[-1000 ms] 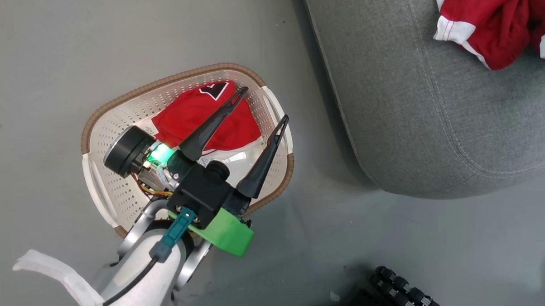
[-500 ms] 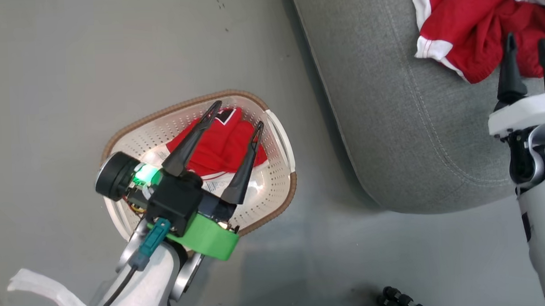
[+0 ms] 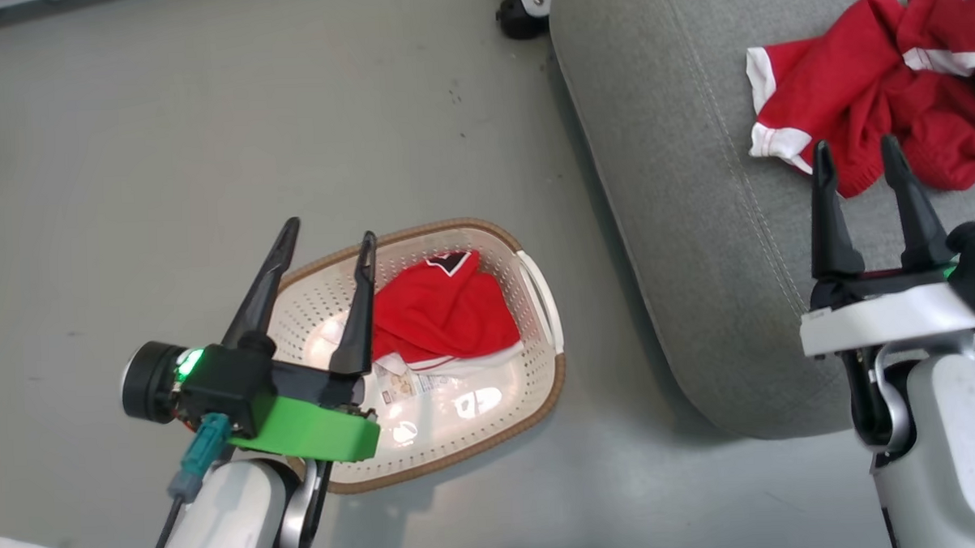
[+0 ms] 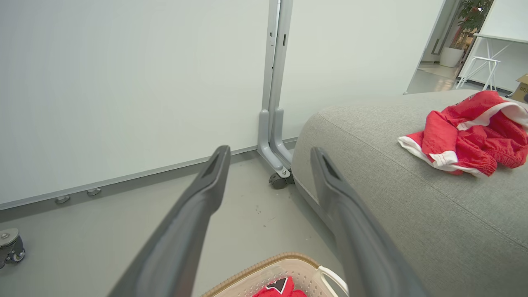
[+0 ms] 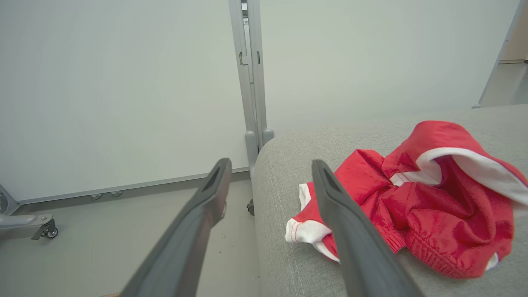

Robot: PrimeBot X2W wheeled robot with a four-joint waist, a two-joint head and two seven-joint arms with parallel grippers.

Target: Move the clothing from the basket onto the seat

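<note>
Left pincer and right pincer gape wide; soft red clothing crumpled on stitched grey seat.

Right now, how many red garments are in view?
2: a crumpled red garment with white trim on the grey fabric seat; a bunched red garment in the cream perforated basket. More may hide.

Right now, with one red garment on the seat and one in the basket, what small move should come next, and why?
Probably lower the open left gripper onto the red garment in the basket: that gripper hovers empty beside it, while the other garment already lies on the seat and the right gripper stands open, holding nothing.
</note>
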